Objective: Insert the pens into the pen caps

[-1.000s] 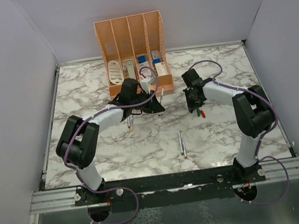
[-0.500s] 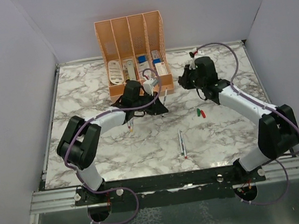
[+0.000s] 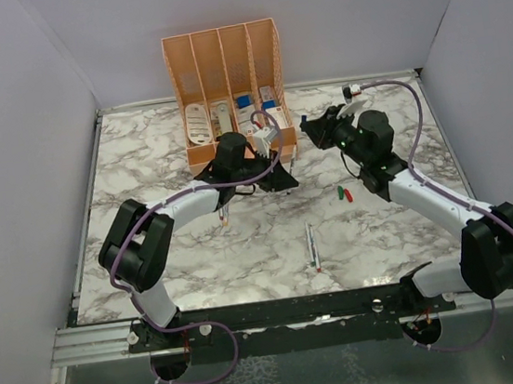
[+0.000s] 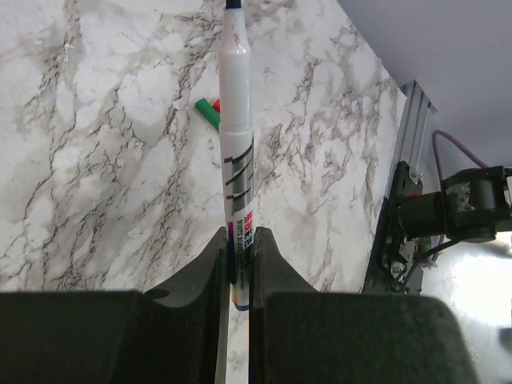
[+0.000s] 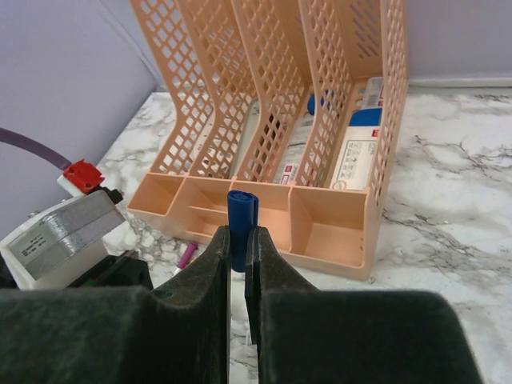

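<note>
Near the middle of the worktop, the left gripper [image 4: 238,250] was clamped on a pen [image 4: 237,152] that stuck out straight past its fingertips. Towards the far edge, right of centre, the right gripper [image 5: 238,240] pinched a dark blue cap [image 5: 242,210], its top showing above the narrow jaws, facing the orange organiser [image 5: 330,228].

Marble table [image 3: 141,169], white with grey veins, with the orange organiser [image 3: 222,65] standing at far middle. The green cap [image 3: 340,191] and red cap [image 3: 348,196] lie just beside each other right of centre. One pen [image 3: 312,246] lies alone near front centre and a second pen [image 3: 224,217] left of centre. A purple cap [image 5: 187,255] lies just in front of the organiser, blurred.
</note>
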`<state>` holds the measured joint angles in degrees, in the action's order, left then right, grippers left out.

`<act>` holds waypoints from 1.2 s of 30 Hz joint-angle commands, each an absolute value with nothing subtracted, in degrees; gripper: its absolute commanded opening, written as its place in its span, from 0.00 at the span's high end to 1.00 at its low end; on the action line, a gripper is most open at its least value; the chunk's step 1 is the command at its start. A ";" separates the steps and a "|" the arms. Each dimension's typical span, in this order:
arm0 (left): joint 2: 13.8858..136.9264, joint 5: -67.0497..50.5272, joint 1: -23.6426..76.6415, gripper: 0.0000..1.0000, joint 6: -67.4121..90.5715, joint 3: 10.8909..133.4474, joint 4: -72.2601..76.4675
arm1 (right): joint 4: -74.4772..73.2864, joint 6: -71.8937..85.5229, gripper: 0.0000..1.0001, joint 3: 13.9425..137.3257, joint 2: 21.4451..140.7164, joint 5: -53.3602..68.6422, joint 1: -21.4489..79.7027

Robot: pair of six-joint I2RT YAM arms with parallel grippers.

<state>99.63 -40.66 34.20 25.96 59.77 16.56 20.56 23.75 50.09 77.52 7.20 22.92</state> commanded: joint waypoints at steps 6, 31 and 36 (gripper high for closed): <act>97.55 -43.81 34.45 1.00 27.89 63.53 20.59 | 28.80 27.56 0.99 47.19 74.97 11.57 23.23; 99.39 -44.22 34.45 1.00 28.39 64.93 20.79 | 29.73 28.84 0.99 47.76 76.89 12.86 23.29; 100.04 -44.21 34.44 1.00 28.43 65.30 20.74 | 29.66 29.21 0.99 47.22 76.76 12.93 23.27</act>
